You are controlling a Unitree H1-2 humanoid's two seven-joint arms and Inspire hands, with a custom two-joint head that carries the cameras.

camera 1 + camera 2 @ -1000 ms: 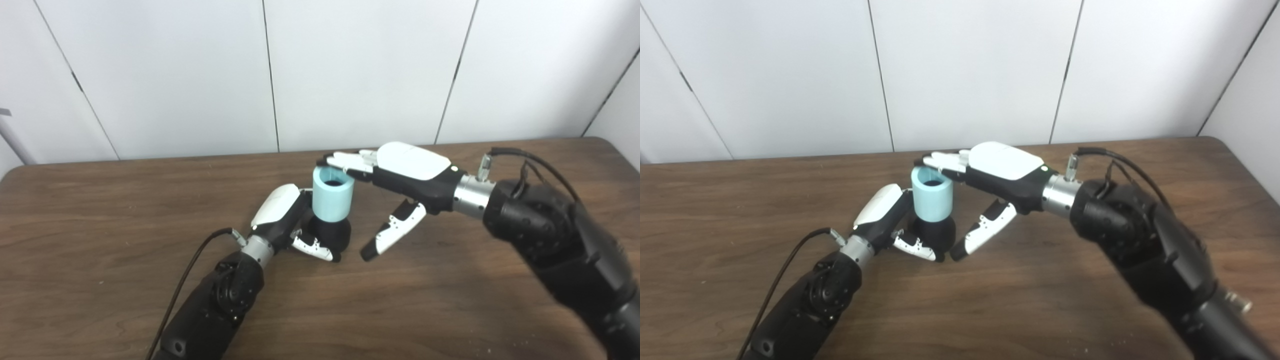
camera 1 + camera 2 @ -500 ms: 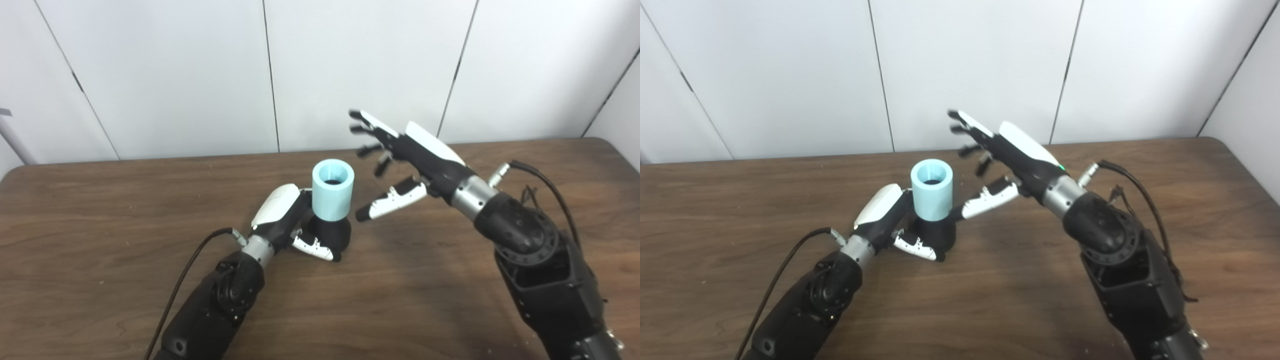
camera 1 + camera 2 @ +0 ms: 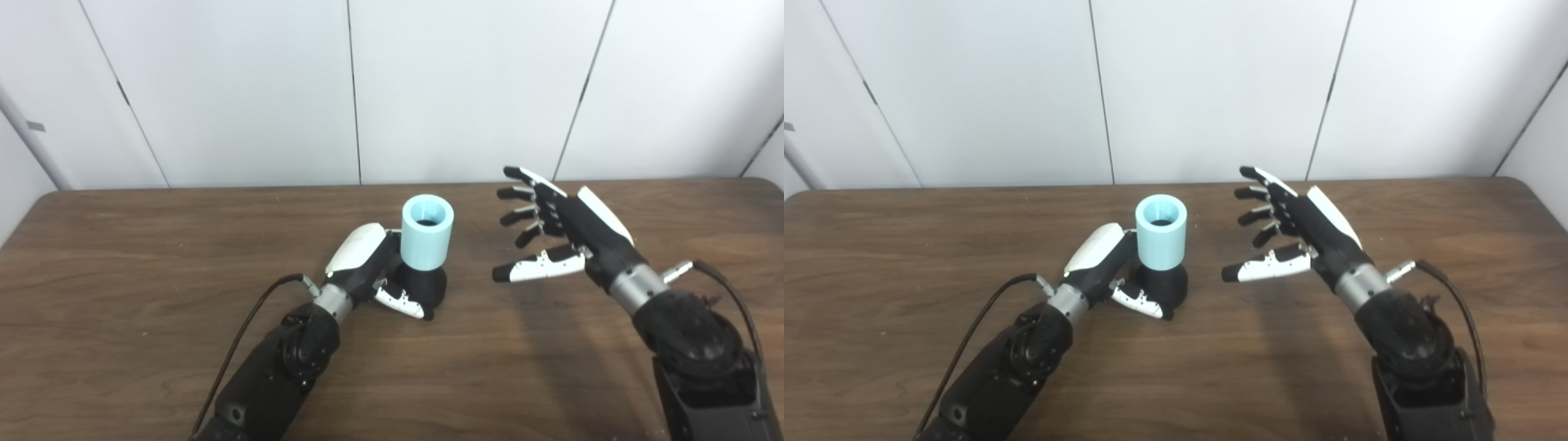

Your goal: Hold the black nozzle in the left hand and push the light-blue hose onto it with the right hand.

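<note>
Upright, light-blue hose (image 3: pixel 427 239) atop black nozzle (image 3: pixel 424 288)

Bright, even overhead light; both views sharp and free of motion blur.
Soft shadows pool on the wooden table (image 3: pixel 122 257) beneath the right hand (image 3: pixel 569 229) and close around the left hand (image 3: pixel 367 263); faint glare whitens the wall panels (image 3: pixel 245 92) behind them.

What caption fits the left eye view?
Left hand grips black plastic nozzle capped by light-blue hose; right hand open beside.
</note>
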